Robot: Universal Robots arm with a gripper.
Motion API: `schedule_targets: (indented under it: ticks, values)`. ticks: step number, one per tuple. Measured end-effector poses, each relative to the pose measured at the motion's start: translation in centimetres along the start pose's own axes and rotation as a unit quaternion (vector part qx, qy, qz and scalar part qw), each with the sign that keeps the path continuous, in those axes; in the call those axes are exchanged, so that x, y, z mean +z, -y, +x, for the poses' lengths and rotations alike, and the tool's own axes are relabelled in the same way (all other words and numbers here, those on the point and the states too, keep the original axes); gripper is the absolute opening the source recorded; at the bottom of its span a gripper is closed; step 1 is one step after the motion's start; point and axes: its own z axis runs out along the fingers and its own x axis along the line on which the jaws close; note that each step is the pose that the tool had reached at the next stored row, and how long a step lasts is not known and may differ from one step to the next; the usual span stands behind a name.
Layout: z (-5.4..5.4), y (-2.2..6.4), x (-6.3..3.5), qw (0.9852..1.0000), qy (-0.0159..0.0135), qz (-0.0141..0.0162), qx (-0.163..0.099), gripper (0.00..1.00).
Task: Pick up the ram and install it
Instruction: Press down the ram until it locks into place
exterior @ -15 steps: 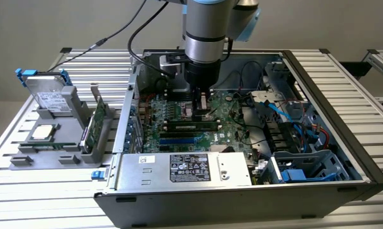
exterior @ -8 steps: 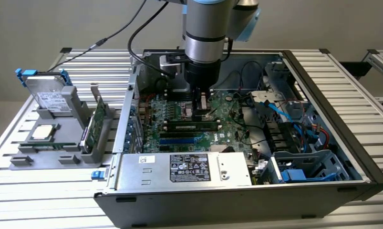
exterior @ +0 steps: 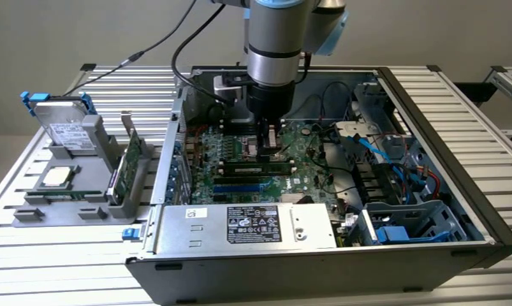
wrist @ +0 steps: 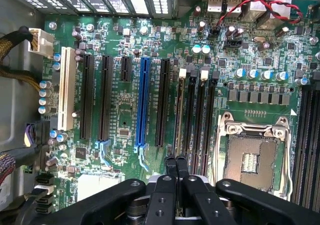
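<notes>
The ram point(exterior: 254, 169) is a thin green stick with dark chips. It stands on edge in one of the long memory slots on the motherboard point(exterior: 311, 162) inside the open computer case. In the wrist view the ram point(wrist: 179, 115) shows edge-on as a pale strip in the memory slot nearest the black expansion slots. My gripper point(exterior: 270, 150) hangs straight down from the arm, low over the board. In the wrist view the gripper point(wrist: 175, 160) is shut, its two black fingertips point(wrist: 170, 161) side by side over one end of that slot. Whether they touch the stick I cannot tell.
A grey holder point(exterior: 69, 207) on the exterior view's left carries a hard drive point(exterior: 64, 131), a square silver processor point(exterior: 58, 175) and a taller green card point(exterior: 132, 159). The power supply point(exterior: 247, 223) fills the case's near side. The processor socket point(wrist: 252, 157) stands beside the memory slots. Blue cables point(exterior: 383, 153) lie to the right.
</notes>
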Motion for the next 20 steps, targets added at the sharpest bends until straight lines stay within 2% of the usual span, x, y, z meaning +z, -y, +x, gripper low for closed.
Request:
schedule_targets:
  ticks: [4, 13, 17, 20]
  values:
    - [-0.2, 0.02, 0.64, 1.0, 0.0001, 0.0, 0.0, 0.1]
    - [-0.5, 0.05, 1.33, 1.0, 0.0001, 0.0, 0.0, 0.1]
    - [-0.5, 0.06, 1.39, 1.0, -0.0002, -0.0001, 0.0, 0.1]
    - [-0.5, 0.08, 1.21, 1.0, 0.0011, 0.0005, 0.0, 0.1]
